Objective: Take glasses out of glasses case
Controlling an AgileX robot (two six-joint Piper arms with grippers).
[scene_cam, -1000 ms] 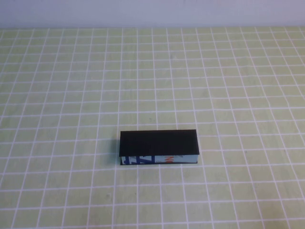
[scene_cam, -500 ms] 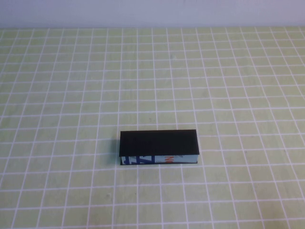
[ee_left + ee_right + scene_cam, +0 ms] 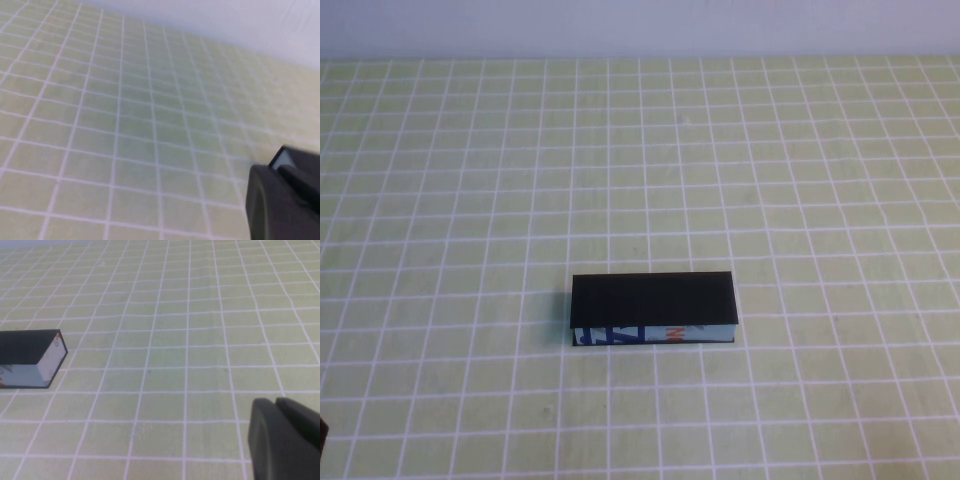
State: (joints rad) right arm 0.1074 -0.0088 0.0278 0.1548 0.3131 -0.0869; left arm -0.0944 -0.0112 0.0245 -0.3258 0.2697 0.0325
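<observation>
The glasses case (image 3: 653,308) lies shut near the middle of the table, black lid on top and its light blue printed side facing me. The glasses are hidden inside it. My left gripper (image 3: 277,170) hovers low over the mat with its fingers pressed together and nothing between them. One pale end of the case (image 3: 286,159) shows just beyond its tips. Off to the case's right, my right gripper (image 3: 275,401) is shut and empty, and the case (image 3: 30,347) lies well apart from it. In the high view only a dark sliver of the left arm (image 3: 322,432) shows.
A light green mat with a white grid (image 3: 800,200) covers the whole table. A pale wall (image 3: 640,25) runs along the far edge.
A dark sliver of the left arm has come into the high view at the lower left edge. The case has not moved.
</observation>
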